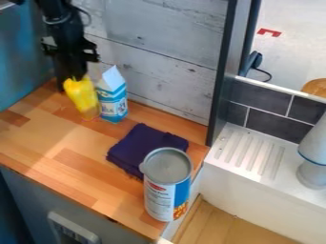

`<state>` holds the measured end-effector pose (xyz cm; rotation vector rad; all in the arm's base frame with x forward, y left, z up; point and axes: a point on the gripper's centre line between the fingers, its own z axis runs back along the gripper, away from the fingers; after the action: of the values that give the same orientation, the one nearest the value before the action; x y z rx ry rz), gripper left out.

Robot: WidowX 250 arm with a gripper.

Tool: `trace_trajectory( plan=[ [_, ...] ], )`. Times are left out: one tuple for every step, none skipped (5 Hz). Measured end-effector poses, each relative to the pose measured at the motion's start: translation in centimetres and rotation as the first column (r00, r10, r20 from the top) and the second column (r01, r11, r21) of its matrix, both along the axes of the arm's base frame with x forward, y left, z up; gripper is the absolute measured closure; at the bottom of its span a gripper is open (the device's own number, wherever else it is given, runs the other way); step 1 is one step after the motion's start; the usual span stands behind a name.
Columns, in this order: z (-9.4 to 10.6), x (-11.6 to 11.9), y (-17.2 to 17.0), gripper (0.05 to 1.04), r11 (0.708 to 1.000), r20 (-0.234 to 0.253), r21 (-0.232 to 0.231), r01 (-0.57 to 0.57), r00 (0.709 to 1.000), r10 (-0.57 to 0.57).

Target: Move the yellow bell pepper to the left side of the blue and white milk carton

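yellow thing: a bottle-shaped yellow piece (81, 96) at the upper left of the desk (47, 147), close to the wall. It's tilted, top leaning left, and I honestly can't tell if its bottom is touching the wood.
gripper: the black gripper (73, 78) hangs down right at the top of the yellow thing, with the arm (64, 28) coming in from the upper left. Can't tell how far open it is, but it looks to have hold of the yellow thing.
how far along: my read is well along. Getting the gripper to the yellow thing is done; the grip looks made too; whether there's any lift, no idea, so that may be left.
carton: blue and white, peaked top (113, 97), upright just beside the yellow thing, on its right.
cloth: dark purple, folded into a rough square (141, 143), nearer the middle and well apart from the gripper.
can: upright with a grey lid (167, 195), by the desk's near right corner, in front of the cloth. Can't say if those two touch.
further out: pale plank wall (166, 40) behind, dark upright post (219, 90) at the desk's right end, then a white grooved ledge (255, 150) below dark tiles (270, 125).
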<state>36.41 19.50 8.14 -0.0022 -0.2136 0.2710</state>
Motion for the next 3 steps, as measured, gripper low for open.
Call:
trace_trajectory(
  plan=[
    [0.1, 0.3, 2.7, 0.967, 0.999, -0.023, 0.012, -0.036, 0.999, 0.036],
    [-0.4, 0.8, 3.4, 0.967, 0.999, -0.037, 0.024, -0.022, 0.999, 0.023],
    [-1.6, 1.1, 3.6, 0.967, 1.0, -0.047, 0.019, -0.005, 0.999, 0.006]
  ],
)
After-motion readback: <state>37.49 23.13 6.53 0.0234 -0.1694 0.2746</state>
